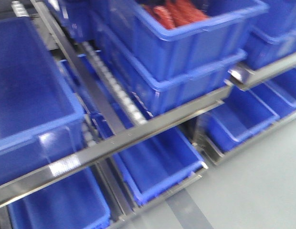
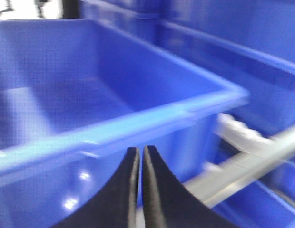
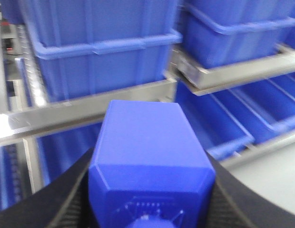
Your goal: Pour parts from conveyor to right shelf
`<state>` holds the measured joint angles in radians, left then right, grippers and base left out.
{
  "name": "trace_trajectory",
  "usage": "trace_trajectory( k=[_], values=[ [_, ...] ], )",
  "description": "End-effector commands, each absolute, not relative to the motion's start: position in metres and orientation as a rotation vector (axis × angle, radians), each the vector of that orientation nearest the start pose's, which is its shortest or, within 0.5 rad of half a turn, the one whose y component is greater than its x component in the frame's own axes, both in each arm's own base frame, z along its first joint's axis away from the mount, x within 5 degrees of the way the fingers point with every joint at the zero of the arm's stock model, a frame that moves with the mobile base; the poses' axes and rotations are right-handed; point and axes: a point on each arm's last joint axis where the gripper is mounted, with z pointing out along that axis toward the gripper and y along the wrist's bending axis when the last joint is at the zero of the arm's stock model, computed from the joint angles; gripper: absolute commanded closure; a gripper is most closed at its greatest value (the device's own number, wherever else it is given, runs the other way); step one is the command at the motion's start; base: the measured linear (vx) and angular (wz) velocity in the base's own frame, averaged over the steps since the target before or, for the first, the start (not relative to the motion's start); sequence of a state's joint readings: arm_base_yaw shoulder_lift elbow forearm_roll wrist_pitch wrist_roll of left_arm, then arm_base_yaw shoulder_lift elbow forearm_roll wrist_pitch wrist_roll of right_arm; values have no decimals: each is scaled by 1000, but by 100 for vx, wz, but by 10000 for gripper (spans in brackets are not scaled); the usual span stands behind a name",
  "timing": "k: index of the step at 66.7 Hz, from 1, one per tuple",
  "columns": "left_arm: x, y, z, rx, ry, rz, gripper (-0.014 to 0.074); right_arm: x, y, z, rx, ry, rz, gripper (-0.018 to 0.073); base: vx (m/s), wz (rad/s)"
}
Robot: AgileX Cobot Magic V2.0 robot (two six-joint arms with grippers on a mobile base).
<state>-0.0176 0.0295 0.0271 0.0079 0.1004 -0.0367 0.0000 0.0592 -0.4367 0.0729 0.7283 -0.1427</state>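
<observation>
Right wrist: right end effector [image 3: 150, 192] grips part [image 3: 147, 142].

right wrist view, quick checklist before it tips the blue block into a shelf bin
1. blue block gripped by the right gripper: ok, it sits between both fingers.
2. left gripper out of the way: ok, shut on nothing, facing an open bin.
3. That bin has room: ok, nothing shows inside it.
4. shelf in front: ok, its rails and bins fill the front view.
5. A bin directly beneath the block: cannot tell, the right wrist view shows bins only ahead.
6. Views sharp enough to aim: not ok, all three are blurred.
</observation>
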Motion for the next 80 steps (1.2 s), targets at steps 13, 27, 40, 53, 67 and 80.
trace_trajectory(
  k=[13, 27, 40, 53, 67, 80],
  values=[
    [61, -2, 206, -16, 1561, -55, 602, 24, 4, 301, -112, 1742, -34, 564, 27, 52],
    [61, -2, 206, -16, 1561, -55, 602, 24, 4, 301, -112, 1742, -34, 564, 21, 67],
    [61, -2, 206, -16, 1561, -55, 602, 24, 4, 301, -112, 1742, -34, 564, 17, 64],
    [61, -2, 206, -16, 1561, -55, 602, 24, 4, 301, -112, 1742, -34, 564, 16, 44],
    [61, -2, 206, -16, 1561, -55, 602, 24, 4, 301, -112, 1742, -34, 564, 15, 22],
    [61, -2, 206, -16, 1561, -55, 602, 24, 4, 301, -112, 1742, -34, 564, 13, 4]
  ],
)
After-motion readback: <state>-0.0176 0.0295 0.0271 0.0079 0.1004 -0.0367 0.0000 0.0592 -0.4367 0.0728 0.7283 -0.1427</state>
